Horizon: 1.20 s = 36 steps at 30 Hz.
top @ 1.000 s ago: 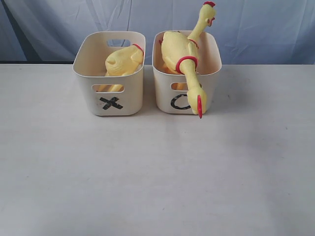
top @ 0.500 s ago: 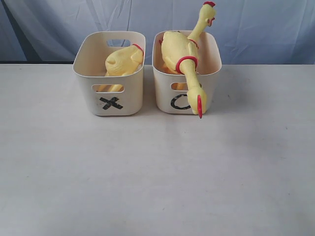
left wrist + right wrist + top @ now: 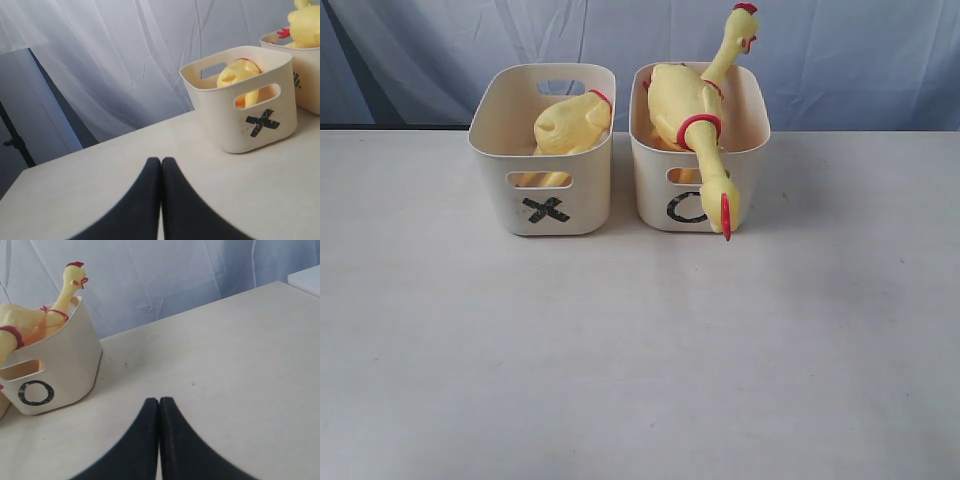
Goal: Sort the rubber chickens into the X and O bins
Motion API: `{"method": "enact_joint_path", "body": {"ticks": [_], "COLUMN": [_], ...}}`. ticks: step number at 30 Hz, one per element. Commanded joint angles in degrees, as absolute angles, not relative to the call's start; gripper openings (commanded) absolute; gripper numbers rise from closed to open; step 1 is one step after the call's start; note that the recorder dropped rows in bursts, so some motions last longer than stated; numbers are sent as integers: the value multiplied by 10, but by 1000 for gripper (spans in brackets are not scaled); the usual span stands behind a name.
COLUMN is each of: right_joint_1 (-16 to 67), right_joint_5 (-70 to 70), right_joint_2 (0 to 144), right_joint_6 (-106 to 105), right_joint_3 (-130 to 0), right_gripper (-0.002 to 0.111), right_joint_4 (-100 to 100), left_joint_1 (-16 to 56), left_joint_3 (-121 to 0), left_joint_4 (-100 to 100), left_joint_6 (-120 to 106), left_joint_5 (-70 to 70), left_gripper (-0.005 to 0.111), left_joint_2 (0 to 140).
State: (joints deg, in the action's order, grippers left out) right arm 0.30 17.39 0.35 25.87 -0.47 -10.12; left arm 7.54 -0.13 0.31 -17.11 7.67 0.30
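Two cream tubs stand side by side, almost touching, at the far side of a pale table (image 3: 640,350), in front of a blue-grey cloth backdrop (image 3: 440,50). The X bin (image 3: 590,195), on the left, holds a yellow chicken body piece (image 3: 570,122) with a red ring. The tub wall hides its lower part, which shows only through the slot handle. The O bin (image 3: 655,180), on the right, holds a hanging chicken (image 3: 675,100) whose neck droops over the front rim, its head covering part of the black O. Behind it an upright chicken (image 3: 735,40) lifts its red-combed head above the rim, its body partly hidden. Wide open tabletop lies in front of and beside both tubs. The left gripper (image 3: 161,161) is well above the table near the X bin, jaws pressed together, holding nothing. The right gripper (image 3: 159,401), near the O bin, is likewise closed and empty. A dark stand (image 3: 15,135) rises beyond the table's edge.
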Motion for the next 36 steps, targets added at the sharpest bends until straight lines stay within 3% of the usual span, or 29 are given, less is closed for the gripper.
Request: {"method": "enact_joint_path", "body": {"ticks": [1, 10, 36], "right_joint_1": [0, 0, 0], "right_joint_5": [163, 162, 175], "right_joint_2": [0, 0, 0], "right_joint_6": [255, 77, 74], "right_joint_3": [0, 0, 0], "right_gripper": [0, 0, 0], "right_joint_4": [-96, -97, -97], "left_joint_1": [74, 74, 74], "left_joint_3": [0, 0, 0], "left_joint_4": [3, -6, -8], "left_joint_6": [-169, -157, -78], "left_joint_5": [117, 117, 115], "left_gripper": [0, 0, 0], "left_joint_2": [0, 0, 0]}}
